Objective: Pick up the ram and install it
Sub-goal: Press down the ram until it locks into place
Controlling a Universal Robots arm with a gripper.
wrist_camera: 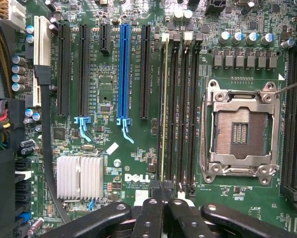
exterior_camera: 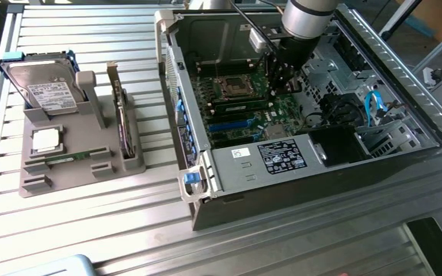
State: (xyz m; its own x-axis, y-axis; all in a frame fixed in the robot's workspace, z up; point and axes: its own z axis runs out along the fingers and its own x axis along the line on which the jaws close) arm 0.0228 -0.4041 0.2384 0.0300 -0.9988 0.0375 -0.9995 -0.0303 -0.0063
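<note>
A slatted metal bench (exterior_camera: 90, 230) carries an open computer case (exterior_camera: 229, 172) lying on its side. The robot arm (exterior_camera: 309, 17) reaches down into the case from above. Inside lies the green main board (wrist_camera: 108, 89), with long black slots, one blue slot (wrist_camera: 123, 69) and a ribbed silver heat sink (wrist_camera: 80, 177).

On the exterior view's left, well apart from the case, a grey holder (exterior_camera: 60, 172) stands on the bench. It holds a silver hard drive (exterior_camera: 48, 86) upright with its white label facing up, an upright card (exterior_camera: 117, 109) beside it, and a thin green strip (exterior_camera: 73, 156) lying low at its front.

The empty processor socket (wrist_camera: 240, 131) with its metal frame sits on the board next to four long memory slots. The ram (wrist_camera: 162, 114) stands on edge in the one of these four slots farthest from the socket, running along the slot's length; from outside it shows as a green strip (exterior_camera: 240, 107) on the board.

The hand (wrist_camera: 163, 203) has its black fingers (wrist_camera: 150, 213) brought together at one end of the ram. Whether the tips pinch the stick or merely touch it cannot be told.
</note>
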